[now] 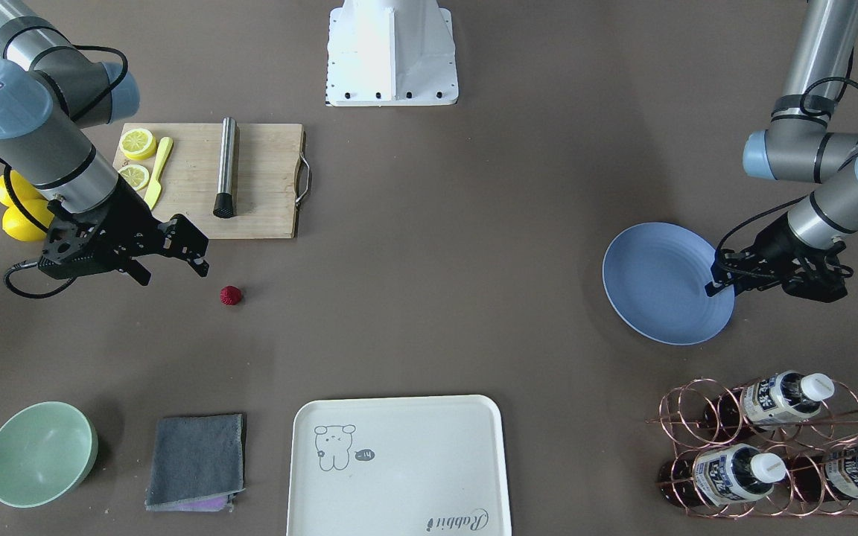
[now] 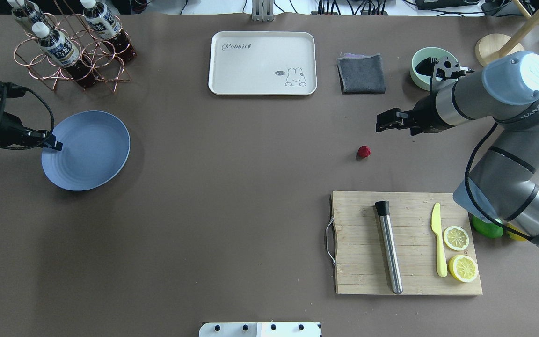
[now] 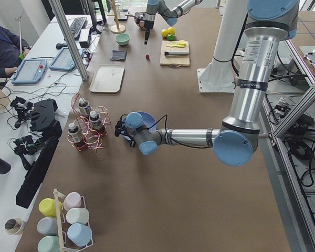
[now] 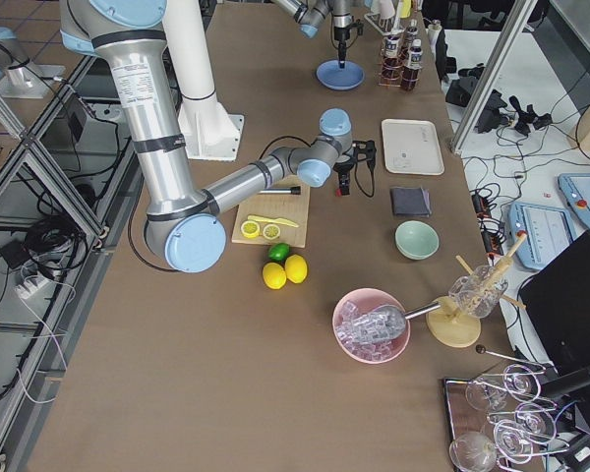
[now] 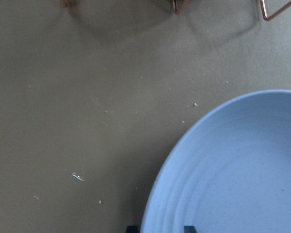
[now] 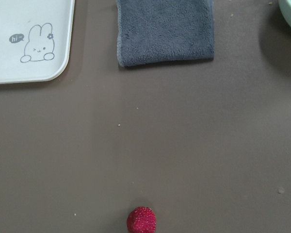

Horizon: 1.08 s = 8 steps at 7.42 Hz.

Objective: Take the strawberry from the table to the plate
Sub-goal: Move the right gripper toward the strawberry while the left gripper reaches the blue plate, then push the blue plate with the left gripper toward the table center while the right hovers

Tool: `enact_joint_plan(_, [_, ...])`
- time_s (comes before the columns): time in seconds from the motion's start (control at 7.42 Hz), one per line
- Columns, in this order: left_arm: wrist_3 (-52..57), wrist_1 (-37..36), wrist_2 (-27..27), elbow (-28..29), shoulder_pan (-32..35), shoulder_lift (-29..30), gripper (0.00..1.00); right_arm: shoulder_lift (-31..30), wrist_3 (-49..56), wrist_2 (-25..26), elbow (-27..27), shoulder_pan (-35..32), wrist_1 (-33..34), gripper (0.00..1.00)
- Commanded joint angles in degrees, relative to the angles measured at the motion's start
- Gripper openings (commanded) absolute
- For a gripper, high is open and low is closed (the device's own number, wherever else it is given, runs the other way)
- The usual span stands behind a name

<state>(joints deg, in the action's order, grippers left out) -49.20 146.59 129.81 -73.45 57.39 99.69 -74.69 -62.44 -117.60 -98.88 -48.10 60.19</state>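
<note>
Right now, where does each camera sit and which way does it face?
Front-facing: across the table, facing the base; left arm, right arm.
Overhead: behind the robot, looking down; both arms.
Exterior left: table's end, left arm nearest.
Exterior right: opposite end, right arm nearest.
Left wrist: down onto plate; left tool tips.
Right wrist: down onto strawberry; nothing of the robot.
Shared: front-facing and overhead both hold strawberry and plate.

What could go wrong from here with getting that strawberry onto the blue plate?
1. The strawberry is tiny and round, and the open right end effector is off to one side of it; a misaligned closing may roll it away.
2. The plate lies far across the table, with the left end effector straddling its rim, so the two might collide at drop-off.
</note>
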Motion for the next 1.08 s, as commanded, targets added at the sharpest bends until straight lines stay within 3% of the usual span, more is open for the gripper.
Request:
enact_joint_plan(0.0, [-2.5, 0.1, 0.2, -0.8, -0.1, 0.6, 0.0, 0.0, 0.0, 0.0, 0.0, -0.1, -0.1, 0.98])
enact_joint_plan(0.54, [-22.1, -0.6, -0.4, -6.1, -5.2, 7.4, 0.0, 0.0, 0.0, 0.0, -0.1, -0.1, -0.1, 0.98])
enact_joint_plan(0.94, [-31.7, -3.5, -9.6, -6.2, -14.8, 16.1, 0.0, 0.0, 0.0, 0.0, -0.1, -0.2, -0.1, 0.98])
